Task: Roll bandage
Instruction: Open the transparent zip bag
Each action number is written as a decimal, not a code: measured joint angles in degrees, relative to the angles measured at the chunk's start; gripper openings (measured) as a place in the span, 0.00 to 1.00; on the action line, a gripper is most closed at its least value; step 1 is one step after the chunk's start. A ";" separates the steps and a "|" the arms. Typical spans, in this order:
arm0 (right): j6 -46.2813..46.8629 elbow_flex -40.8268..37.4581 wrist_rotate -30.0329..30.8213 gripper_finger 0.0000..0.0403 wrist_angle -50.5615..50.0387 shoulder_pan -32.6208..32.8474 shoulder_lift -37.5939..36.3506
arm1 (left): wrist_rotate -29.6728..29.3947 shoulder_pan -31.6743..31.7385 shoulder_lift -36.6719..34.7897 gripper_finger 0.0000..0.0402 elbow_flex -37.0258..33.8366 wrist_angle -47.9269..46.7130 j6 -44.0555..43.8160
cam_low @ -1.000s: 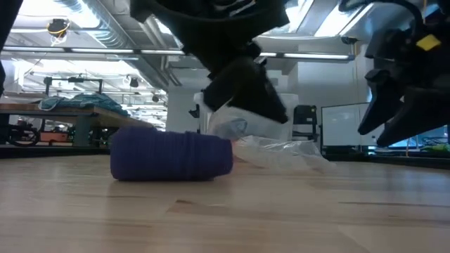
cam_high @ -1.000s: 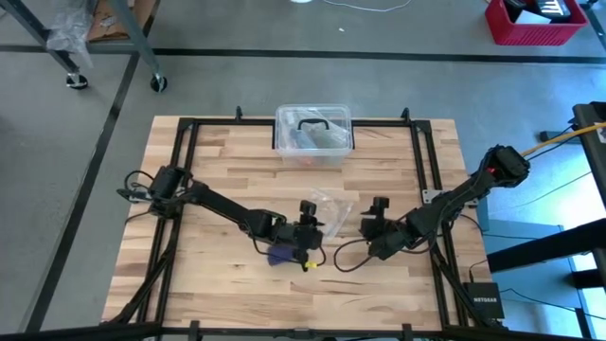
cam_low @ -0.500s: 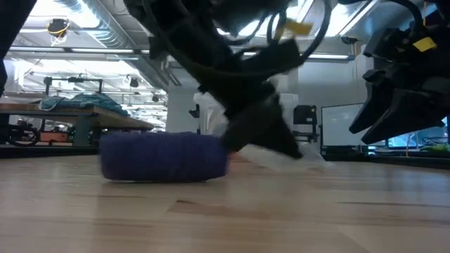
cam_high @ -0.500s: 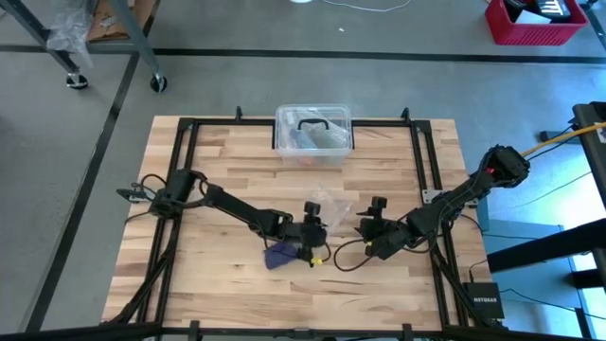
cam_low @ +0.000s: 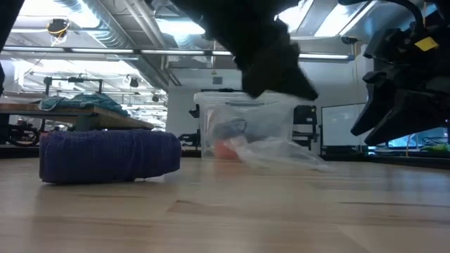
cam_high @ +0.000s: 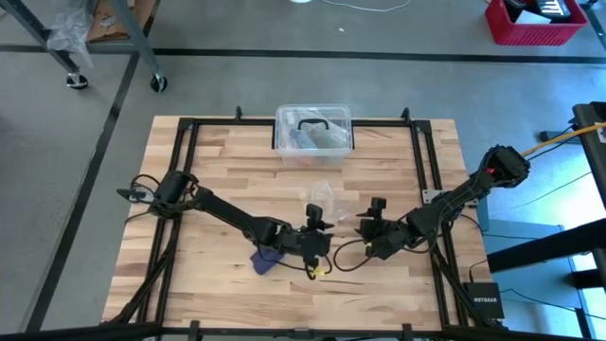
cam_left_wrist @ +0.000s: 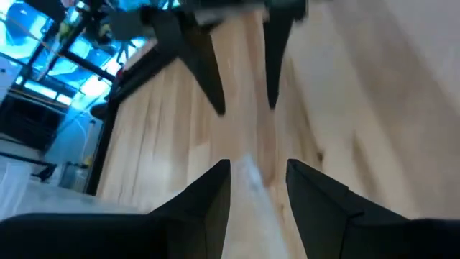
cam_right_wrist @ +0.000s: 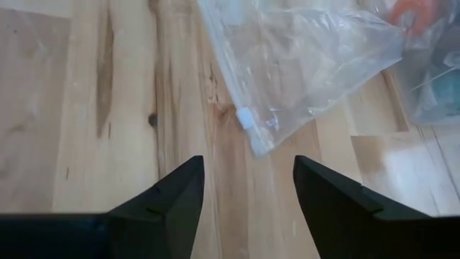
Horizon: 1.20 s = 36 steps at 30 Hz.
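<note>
The bandage (cam_high: 265, 258) is a rolled-up dark navy-purple bundle lying on its side on the wooden table (cam_high: 218, 161), seen large in the low view (cam_low: 109, 156). My left gripper (cam_high: 327, 246) hangs above the table to the right of the roll, clear of it (cam_low: 271, 56). It is open, with nothing held between its fingers (cam_left_wrist: 259, 165). My right gripper (cam_high: 362, 232) stands open a little farther right, facing the left one (cam_right_wrist: 248, 162), and holds nothing.
A crinkled clear plastic wrapper (cam_high: 331, 201) lies just beyond both grippers (cam_right_wrist: 302, 57). A clear plastic box with a black handle (cam_high: 313, 133) stands at the table's far edge. A black frame (cam_high: 189, 152) runs around the table top.
My left gripper has swung toward the table's right past the roll's end and has risen off the table. The bandage roll has shifted toward the table's left and now lies apart from the gripper.
</note>
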 joint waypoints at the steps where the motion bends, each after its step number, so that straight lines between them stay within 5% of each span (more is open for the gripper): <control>1: 0.10 0.00 -0.36 0.54 -0.01 0.00 0.00 | 0.06 0.23 0.00 0.32 0.04 0.19 -1.50; 14: 0.36 0.00 -0.76 0.54 0.04 0.00 0.00 | 11.59 6.21 1.83 0.32 -2.85 -12.70 -23.33; 27: -0.14 0.04 -0.40 0.54 3.14 0.00 0.00 | 13.98 8.92 5.92 0.32 -3.68 -8.94 -23.21; 36: 0.09 0.05 -2.84 0.54 3.05 0.00 0.00 | 14.86 8.94 6.08 0.02 -3.69 -8.91 -21.40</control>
